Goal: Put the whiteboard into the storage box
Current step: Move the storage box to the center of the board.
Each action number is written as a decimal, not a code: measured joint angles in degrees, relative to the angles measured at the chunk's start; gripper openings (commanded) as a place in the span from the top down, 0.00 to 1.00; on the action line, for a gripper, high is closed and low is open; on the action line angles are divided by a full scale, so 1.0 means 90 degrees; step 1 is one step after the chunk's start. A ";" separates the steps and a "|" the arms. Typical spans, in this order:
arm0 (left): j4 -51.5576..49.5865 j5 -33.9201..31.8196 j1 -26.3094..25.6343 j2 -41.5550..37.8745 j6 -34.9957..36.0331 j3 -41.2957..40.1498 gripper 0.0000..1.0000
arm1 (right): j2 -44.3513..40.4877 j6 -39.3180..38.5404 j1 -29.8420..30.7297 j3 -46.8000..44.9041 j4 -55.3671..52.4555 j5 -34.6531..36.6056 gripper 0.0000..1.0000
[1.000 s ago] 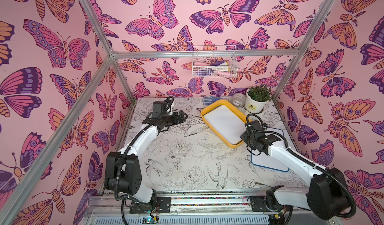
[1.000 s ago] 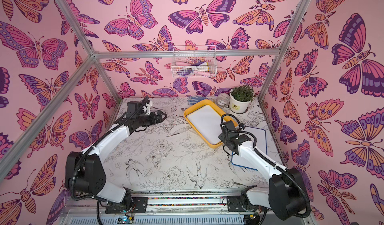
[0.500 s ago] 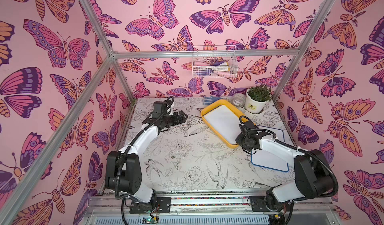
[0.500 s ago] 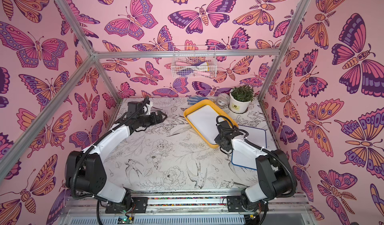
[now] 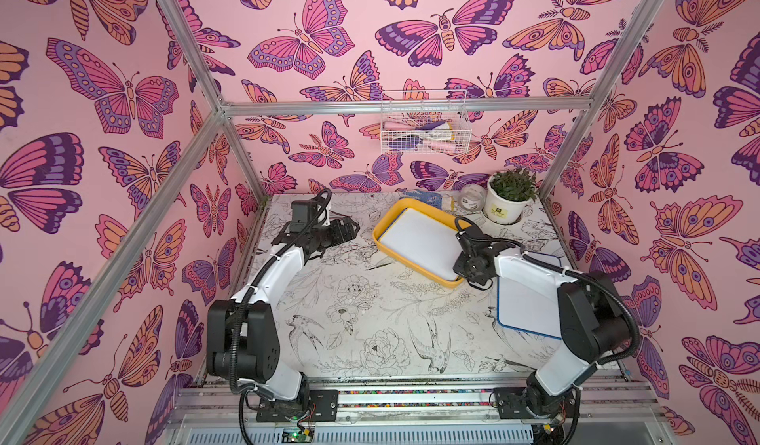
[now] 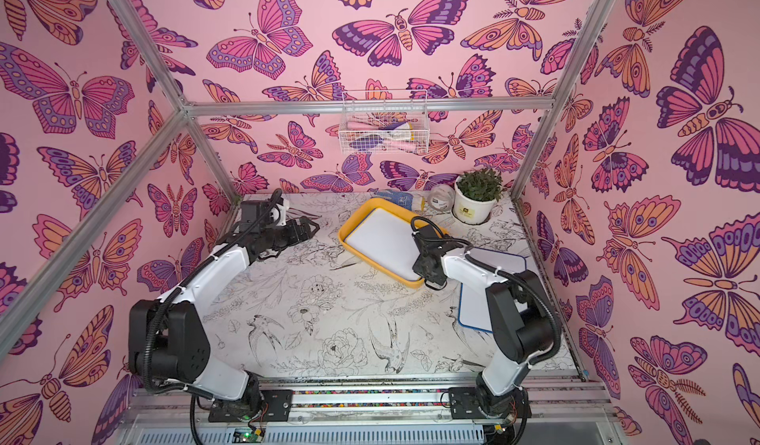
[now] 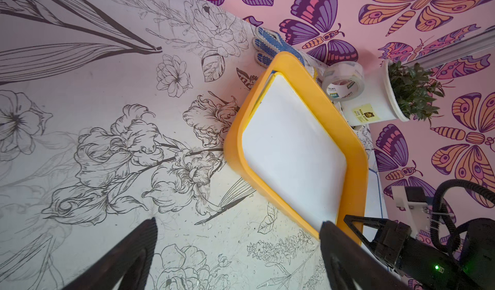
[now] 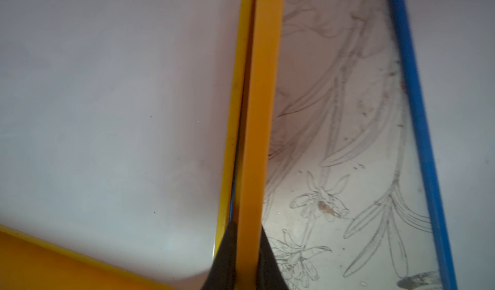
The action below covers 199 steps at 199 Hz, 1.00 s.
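A yellow storage box (image 5: 411,260) sits toward the back of a flower-printed tabletop (image 5: 349,319), with a whiteboard (image 5: 419,243) lying flat inside it. The right jaws pinch the box's rim near its front corner. In both top views the right arm (image 5: 530,264) hides that contact. A blue-edged whiteboard (image 5: 524,307) lies on the tabletop just right of the box, apart from it, its near corner covered by the arm. The left jaws are spread wide above the tabletop, left of the box. In the right wrist view a thin blue line runs beside the boxed whiteboard's yellow edge; what it is cannot be told.
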 measured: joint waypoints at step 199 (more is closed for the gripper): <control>0.0024 -0.0036 -0.0440 0.0151 -0.0228 -0.0070 0.05 | -0.1681 -0.1804 0.0537 -0.0945 0.1158 0.1321 0.30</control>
